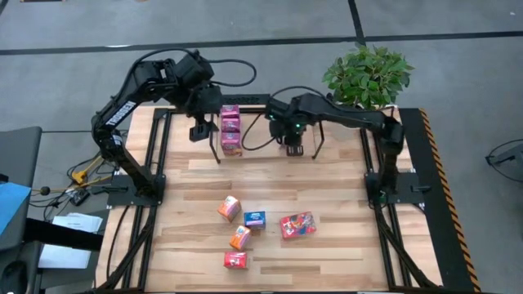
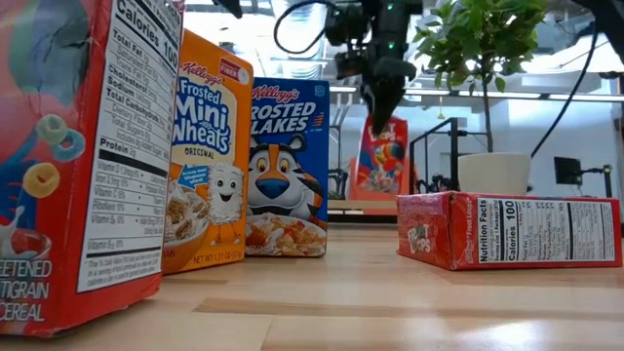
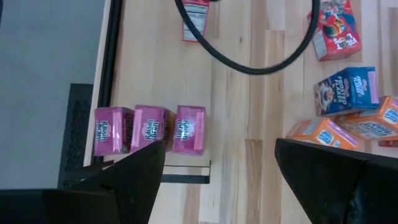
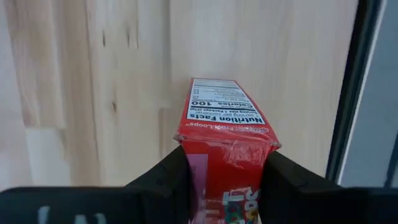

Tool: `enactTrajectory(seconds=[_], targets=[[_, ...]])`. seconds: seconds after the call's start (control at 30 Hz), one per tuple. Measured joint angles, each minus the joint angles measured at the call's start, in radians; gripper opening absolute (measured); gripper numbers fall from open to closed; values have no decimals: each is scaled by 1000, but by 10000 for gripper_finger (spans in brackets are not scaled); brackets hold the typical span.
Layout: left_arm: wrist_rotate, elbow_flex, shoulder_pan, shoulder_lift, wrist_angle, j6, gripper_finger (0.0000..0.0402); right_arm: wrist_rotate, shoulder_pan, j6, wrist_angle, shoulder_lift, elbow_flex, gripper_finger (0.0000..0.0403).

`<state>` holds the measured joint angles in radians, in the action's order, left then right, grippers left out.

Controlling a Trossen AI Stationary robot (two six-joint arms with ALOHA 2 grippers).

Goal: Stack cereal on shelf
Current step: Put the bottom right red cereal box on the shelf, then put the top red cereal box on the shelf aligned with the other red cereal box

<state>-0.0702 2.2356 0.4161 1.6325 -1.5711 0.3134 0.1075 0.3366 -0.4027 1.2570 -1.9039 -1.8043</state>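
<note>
Cereal cartons sit in two groups: three magenta cartons point(image 1: 231, 130) stand in a touching row at the back of the wooden table point(image 1: 343, 253), just beside the left gripper point(image 1: 198, 129), and five loose ones lie well apart from both grippers near the front edge: a flat red carton point(image 1: 297, 224), a blue carton point(image 1: 254, 219), two orange cartons point(image 1: 228, 208) and a small red carton point(image 1: 235, 260). The shelf point(image 3: 186, 179), a wooden board on a frame of thin black rods, runs along the back; in the left wrist view one rod passes just under the magenta row, so those three appear to be placed on it already, though I cannot tell how far the frame reaches. The right gripper point(image 4: 221, 171) holds a red Froot Loops carton point(image 4: 226, 134) between its fingers point(image 4: 166, 174), upright and low over the boards at the back, with a black rod close on one side; the fingers press both broad faces. The step in hand looks like setting this carton down. To do it well, the carton should rest square on its base before the fingers part, and the fingers should spread evenly so neither face is dragged. The left gripper hangs with its fingers point(image 3: 140, 171) spread wide and empty.
</note>
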Motion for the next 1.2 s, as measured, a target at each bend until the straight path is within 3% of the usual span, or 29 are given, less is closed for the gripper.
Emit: enactTrajectory(seconds=[0.23, 0.7, 1.0, 1.2], targets=[[-1, 0, 22, 0, 0, -2, 297, 3, -3, -74, 26, -49, -19, 161], [-1, 0, 28, 0, 0, 8, 297, 0, 7, -32, -1, -38, -24, 252], [-1, 0, 28, 0, 0, 8, 297, -15, -11, 43, 67, -38, -198, 256], [-1, 0, 28, -2, 0, 7, 297, -132, 18, 144, 132, 69, -199, 234]])
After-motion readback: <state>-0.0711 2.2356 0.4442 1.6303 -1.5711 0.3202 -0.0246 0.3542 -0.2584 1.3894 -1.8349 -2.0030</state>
